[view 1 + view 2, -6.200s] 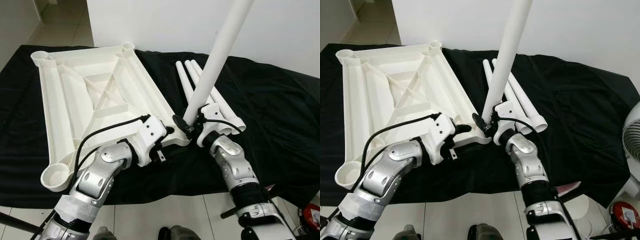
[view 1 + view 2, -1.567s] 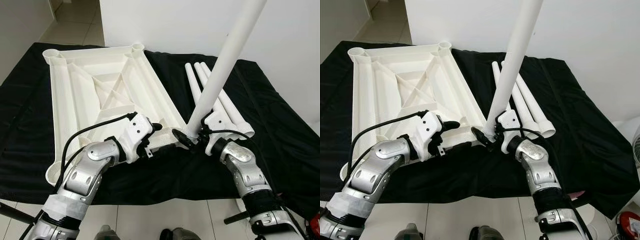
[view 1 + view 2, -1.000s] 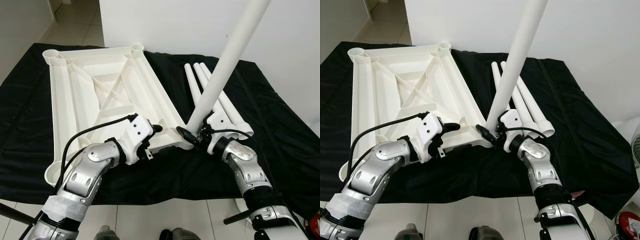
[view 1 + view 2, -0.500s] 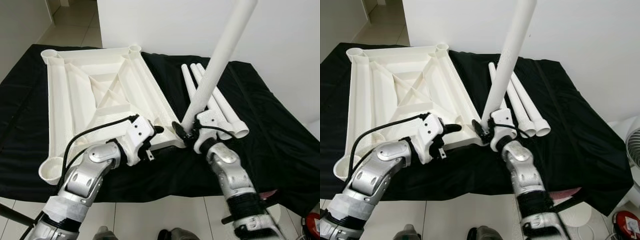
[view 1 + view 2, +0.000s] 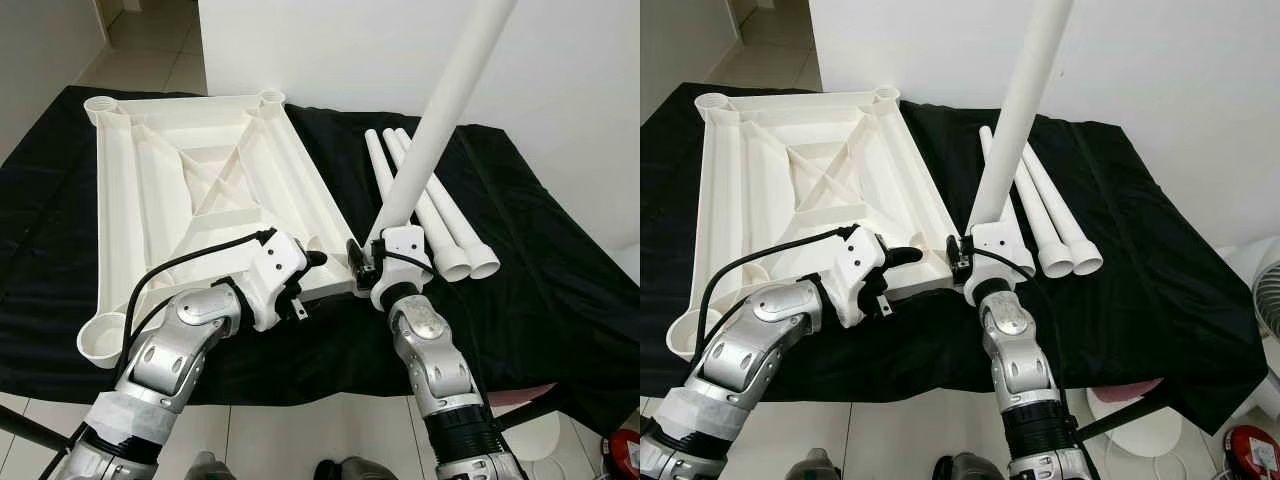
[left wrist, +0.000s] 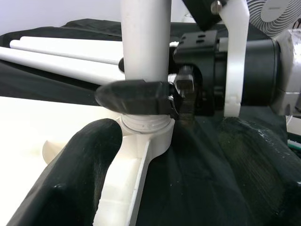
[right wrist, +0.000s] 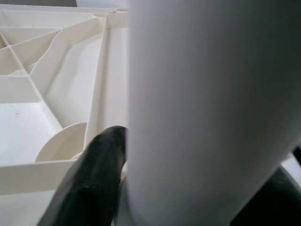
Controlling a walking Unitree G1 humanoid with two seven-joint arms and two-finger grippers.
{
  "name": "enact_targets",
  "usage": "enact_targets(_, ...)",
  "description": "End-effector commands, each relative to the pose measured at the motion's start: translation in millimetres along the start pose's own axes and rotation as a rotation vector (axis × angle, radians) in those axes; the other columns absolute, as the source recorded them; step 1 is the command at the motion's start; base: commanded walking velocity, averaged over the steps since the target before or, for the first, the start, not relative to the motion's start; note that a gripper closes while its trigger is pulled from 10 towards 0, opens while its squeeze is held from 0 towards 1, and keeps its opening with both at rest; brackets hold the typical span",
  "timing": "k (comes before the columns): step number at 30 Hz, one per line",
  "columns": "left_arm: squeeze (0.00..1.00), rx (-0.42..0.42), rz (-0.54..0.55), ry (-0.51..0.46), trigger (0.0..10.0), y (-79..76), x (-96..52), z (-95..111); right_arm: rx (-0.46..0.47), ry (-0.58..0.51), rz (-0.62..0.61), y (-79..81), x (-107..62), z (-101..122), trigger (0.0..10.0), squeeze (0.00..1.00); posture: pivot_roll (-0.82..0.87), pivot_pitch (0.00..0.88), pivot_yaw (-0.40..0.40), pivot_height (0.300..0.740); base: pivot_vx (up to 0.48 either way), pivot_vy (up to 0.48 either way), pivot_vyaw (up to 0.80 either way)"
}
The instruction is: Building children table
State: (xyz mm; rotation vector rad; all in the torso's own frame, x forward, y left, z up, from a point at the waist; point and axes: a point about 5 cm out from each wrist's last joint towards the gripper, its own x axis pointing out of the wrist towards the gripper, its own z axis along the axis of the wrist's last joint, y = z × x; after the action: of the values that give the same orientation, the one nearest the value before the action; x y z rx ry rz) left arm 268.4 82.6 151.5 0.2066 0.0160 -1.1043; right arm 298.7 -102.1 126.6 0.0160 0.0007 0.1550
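While the white tabletop (image 5: pixel 200 200) lay upside down on the black-draped counter (image 5: pixel 560 300), ribs facing up, a long white leg (image 5: pixel 440 110) stood upright with a slight tilt in the socket (image 6: pixel 149 134) at the tabletop's near right corner. The right claw (image 6: pixel 155 96) was pinching that leg just above the socket, 1 black finger (image 6: pixel 134 96) wrapped across the front of the tube. The left claw (image 5: pixel 318 262) rested at the tabletop's near edge, just left of the socket, its 2 black fingers spread with nothing between them. 3 more white legs (image 5: pixel 425 205) lay side by side on the cloth to the right of the tabletop, their flared ends pointing toward the near right. A white fan (image 5: pixel 1268 280) stood off the counter's right end.
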Motion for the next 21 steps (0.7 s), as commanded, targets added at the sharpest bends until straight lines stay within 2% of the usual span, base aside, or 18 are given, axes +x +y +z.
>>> enact_targets(1,0.0,-0.004,-0.025,0.007,10.0,-1.5,1.3,0,0.009,-0.004,-0.02,-3.3,-1.2,1,10.0,1.0,0.1,0.0,-0.095,0.74,0.0,0.0,0.0)
enact_targets(10,0.0,-0.004,-0.027,0.006,10.0,-1.0,1.1,1,0.039,-0.033,0.049,-10.9,1.5,8,10.0,1.0,0.1,0.0,-0.093,0.74,0.0,0.0,0.0)
enact_targets(11,0.0,-0.005,-0.028,0.006,10.0,-1.2,1.2,1,0.03,-0.031,0.096,-13.2,1.9,9,10.0,1.0,0.1,0.0,-0.093,0.74,0.0,0.0,0.0)
enact_targets(12,0.0,-0.006,-0.03,0.006,10.0,-1.5,1.4,1,0.009,-0.033,0.152,-16.4,2.3,11,10.0,0.0,0.1,0.0,-0.092,0.74,0.0,0.0,0.0)
enact_targets(15,0.0,-0.006,-0.03,0.006,10.0,-1.5,1.4,1,0.009,-0.033,0.152,-16.4,2.3,11,10.0,0.0,0.1,0.0,-0.092,0.74,0.0,0.0,0.0)
enact_targets(18,0.0,-0.004,-0.034,0.005,10.0,-1.7,2.0,1,-0.082,-0.029,0.334,-23.9,3.4,11,10.0,0.0,0.1,0.0,-0.093,0.74,0.0,0.0,0.0)
enact_targets(21,0.0,-0.004,-0.034,0.004,10.0,-1.6,2.2,2,-0.119,-0.02,0.395,-25.4,3.2,9,10.0,0.0,0.1,0.0,-0.093,0.74,0.0,0.0,0.0)
